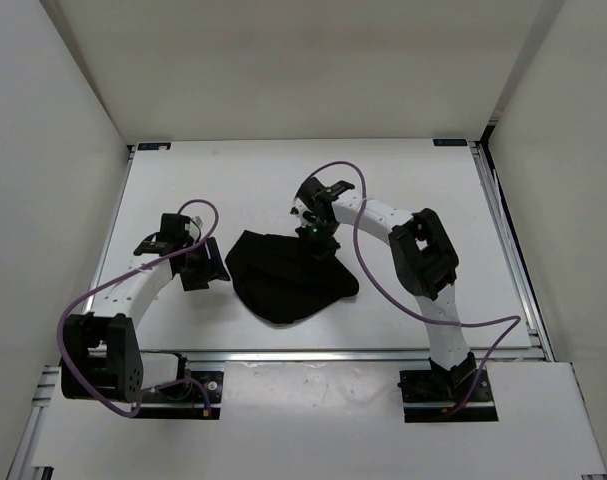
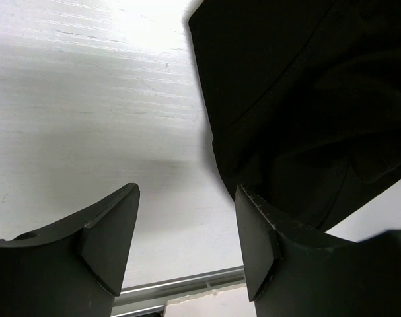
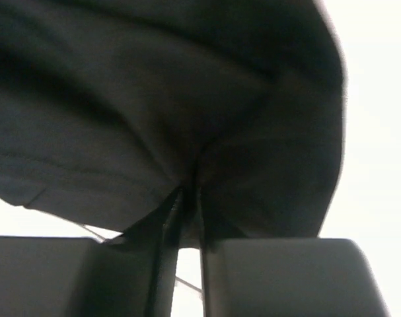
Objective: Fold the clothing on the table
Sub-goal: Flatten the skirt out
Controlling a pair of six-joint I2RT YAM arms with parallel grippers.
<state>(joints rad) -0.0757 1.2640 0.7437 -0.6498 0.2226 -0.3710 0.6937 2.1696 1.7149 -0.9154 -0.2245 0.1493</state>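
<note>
The far edge of the clothing [image 1: 288,275] is pinched by the right gripper [image 3: 187,221], likely for folding over; the left gripper [image 2: 187,234] is held released just beside it.

The clothing [image 1: 288,278] lies on the bench [image 1: 233,170], near the middle and a little nearer the front edge than the back one. The left hand [image 1: 215,270] is just beside the left edge of the clothing, with bare bench between its two fingers and the cloth by its right finger. The right hand [image 1: 321,246] is on the back right part of the clothing with a bit of cloth between its two fingers, and a rail [image 1: 313,353] runs along the front, before the clothing.
</note>
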